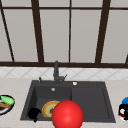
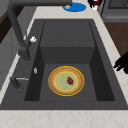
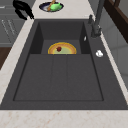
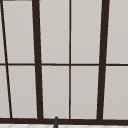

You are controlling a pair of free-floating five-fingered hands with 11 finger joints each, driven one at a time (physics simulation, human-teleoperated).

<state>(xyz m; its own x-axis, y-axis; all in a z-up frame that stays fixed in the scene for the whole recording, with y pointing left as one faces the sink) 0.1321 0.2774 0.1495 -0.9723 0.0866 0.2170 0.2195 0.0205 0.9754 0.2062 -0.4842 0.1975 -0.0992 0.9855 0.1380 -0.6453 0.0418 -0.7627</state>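
Hovering at the sink's (image 1: 27,105) front-left corner.
Left hand (image 1: 33,113) hangs curled and empty, close beside the plate (image 2: 66,80) lying flat in the basin.

One camera looks at the sink (image 1: 105,100) from the front, with the window (image 1: 85,32) behind. Two close cameras look down along the sink from its left and right ends; both see the plate (image 2: 66,80) inside. The upper camera faces the window, sharing the tap (image 4: 56,122) top.
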